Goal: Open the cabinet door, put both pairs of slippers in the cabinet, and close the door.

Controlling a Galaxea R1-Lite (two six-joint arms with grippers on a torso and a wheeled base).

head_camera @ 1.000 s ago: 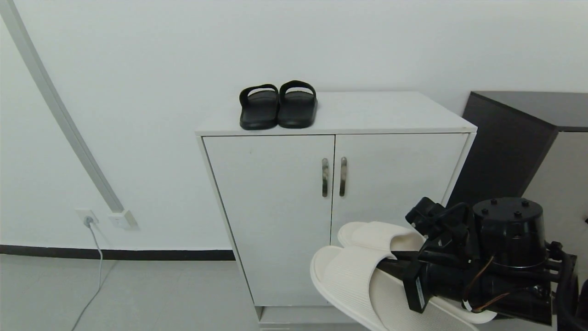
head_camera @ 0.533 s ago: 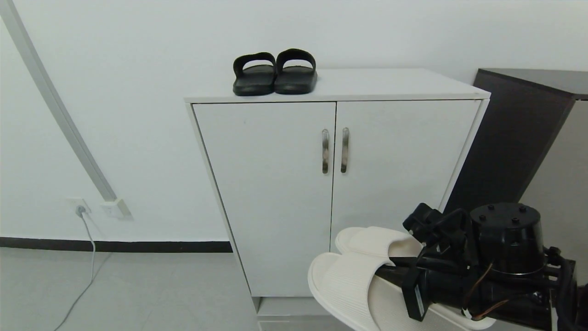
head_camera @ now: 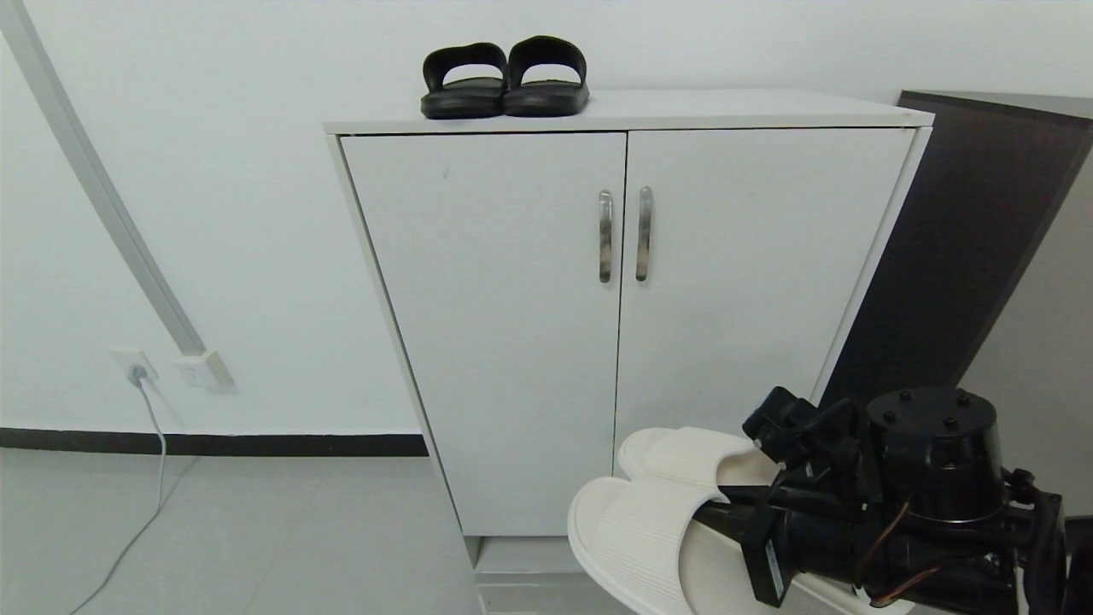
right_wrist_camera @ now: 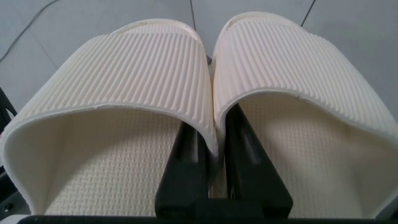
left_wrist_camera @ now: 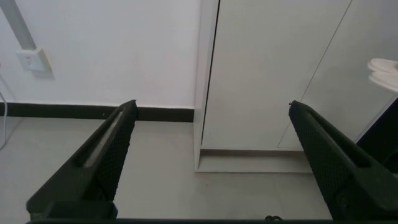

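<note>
A white two-door cabinet point(head_camera: 512, 342) stands against the wall with both doors closed, its two metal handles point(head_camera: 604, 236) side by side at the middle. A pair of black slippers point(head_camera: 504, 77) rests on its top, toward the left. My right gripper point(right_wrist_camera: 211, 149) is shut on the inner straps of a pair of cream ribbed slippers point(right_wrist_camera: 205, 93), held low in front of the right door point(head_camera: 675, 504). My left gripper point(left_wrist_camera: 211, 124) hangs open near the floor, facing the cabinet's lower left corner point(left_wrist_camera: 205, 162), with nothing between its fingers.
A dark cabinet point(head_camera: 965, 256) stands right beside the white one. A wall socket point(head_camera: 132, 366) with a cable trailing to the floor and a slanted conduit point(head_camera: 94, 188) are on the wall at left. Grey floor point(head_camera: 213, 538) lies open left of the cabinet.
The whole head view has shifted, with the cabinet now higher and larger in the picture, so the camera has moved. The right gripper still holds the cream slippers in the same spot.
</note>
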